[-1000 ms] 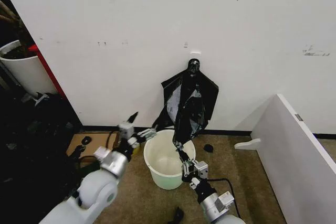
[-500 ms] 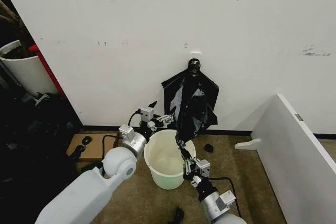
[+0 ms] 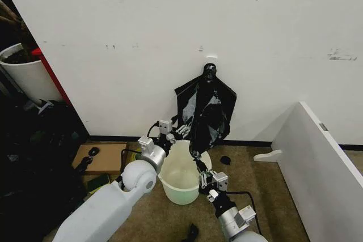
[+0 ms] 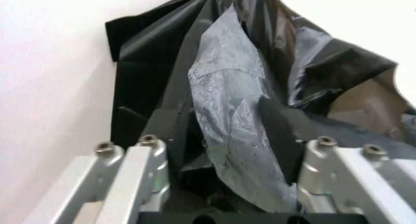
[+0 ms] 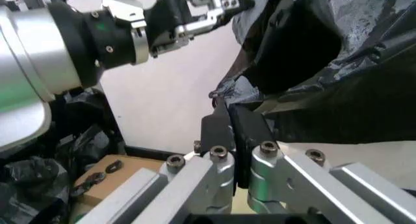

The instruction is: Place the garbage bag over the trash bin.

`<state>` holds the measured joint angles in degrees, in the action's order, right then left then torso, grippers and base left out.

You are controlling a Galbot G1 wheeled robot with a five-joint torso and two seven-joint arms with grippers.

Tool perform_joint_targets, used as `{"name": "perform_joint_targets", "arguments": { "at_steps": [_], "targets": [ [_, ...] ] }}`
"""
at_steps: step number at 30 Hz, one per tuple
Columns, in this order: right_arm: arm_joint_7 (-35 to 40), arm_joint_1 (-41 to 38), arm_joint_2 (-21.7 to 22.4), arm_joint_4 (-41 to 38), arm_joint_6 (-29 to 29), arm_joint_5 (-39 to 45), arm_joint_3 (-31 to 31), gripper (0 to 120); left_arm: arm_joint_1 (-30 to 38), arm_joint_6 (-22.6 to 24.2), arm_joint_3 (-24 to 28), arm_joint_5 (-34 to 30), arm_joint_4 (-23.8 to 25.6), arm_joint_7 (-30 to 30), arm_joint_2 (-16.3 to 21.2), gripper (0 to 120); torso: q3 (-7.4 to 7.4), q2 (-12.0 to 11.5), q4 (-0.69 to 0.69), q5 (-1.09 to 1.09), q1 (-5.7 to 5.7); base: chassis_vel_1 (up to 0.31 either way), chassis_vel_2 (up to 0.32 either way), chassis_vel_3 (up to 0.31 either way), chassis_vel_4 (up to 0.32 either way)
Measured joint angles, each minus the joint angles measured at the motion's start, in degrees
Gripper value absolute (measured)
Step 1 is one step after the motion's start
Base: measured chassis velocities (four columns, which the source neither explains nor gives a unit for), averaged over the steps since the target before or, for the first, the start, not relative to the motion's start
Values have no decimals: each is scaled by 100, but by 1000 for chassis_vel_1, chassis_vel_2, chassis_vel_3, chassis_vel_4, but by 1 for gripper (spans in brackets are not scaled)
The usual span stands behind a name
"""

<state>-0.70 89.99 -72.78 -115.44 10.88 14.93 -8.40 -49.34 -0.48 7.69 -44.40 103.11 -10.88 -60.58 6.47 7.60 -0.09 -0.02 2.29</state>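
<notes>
Since one second ago, the left arm has reached forward over the trash bin (image 3: 180, 174), and the left gripper (image 3: 177, 134) is now at the left edge of the garbage bag (image 3: 205, 114); before, it was off to the left of the bin. Nearest to the robot, the right arm comes up from below, and the right gripper (image 3: 198, 167) stands at the right side of the bin's rim with its fingers (image 5: 217, 129) pressed together on the lowest tip of the bag. The bin is round, cream-white and smooth, slightly tapered, and stands on the brownish floor (image 3: 272, 191). Above its far rim, the left gripper's fingers (image 4: 279, 131) are spread apart, with a fold of the bag between them. The bag is thin, glossy and crinkled black plastic, and hangs from a hook on the white wall (image 3: 170, 21) behind.
</notes>
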Motion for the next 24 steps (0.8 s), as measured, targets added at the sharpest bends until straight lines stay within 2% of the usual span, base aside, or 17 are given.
{"name": "perform_joint_targets", "arguments": {
  "at_steps": [1,5,12,18,19,22,24],
  "targets": [
    [0,5,0,-8,0,3,-1,0,24,9,14,-27,-27,-7,-2,36,0,0,0,0,0,0,0,0,0],
    [1,7,-2,-23,-2,14,-7,0,113,29,54,-96,-80,-31,-34,16,0,0,0,0,0,0,0,0,0],
    [10,16,-4,-29,-4,29,-11,0,135,43,61,-202,-104,-82,-52,3,0,0,0,0,0,0,0,0,0],
    [10,24,7,-30,-5,34,-21,0,85,43,3,-181,-81,-150,-61,3,0,0,0,-1,0,0,0,0,0],
    [9,23,9,-23,-5,34,-24,0,54,52,-32,-143,9,-180,-55,9,0,0,0,-1,0,0,0,0,0],
    [9,22,12,-11,-5,34,-23,0,32,68,-52,-131,86,-187,-30,15,0,0,0,0,0,0,0,0,0],
    [8,13,12,-4,-5,34,-13,0,14,92,-46,-147,145,-130,50,25,0,0,0,0,0,0,0,0,0]
  ]
}}
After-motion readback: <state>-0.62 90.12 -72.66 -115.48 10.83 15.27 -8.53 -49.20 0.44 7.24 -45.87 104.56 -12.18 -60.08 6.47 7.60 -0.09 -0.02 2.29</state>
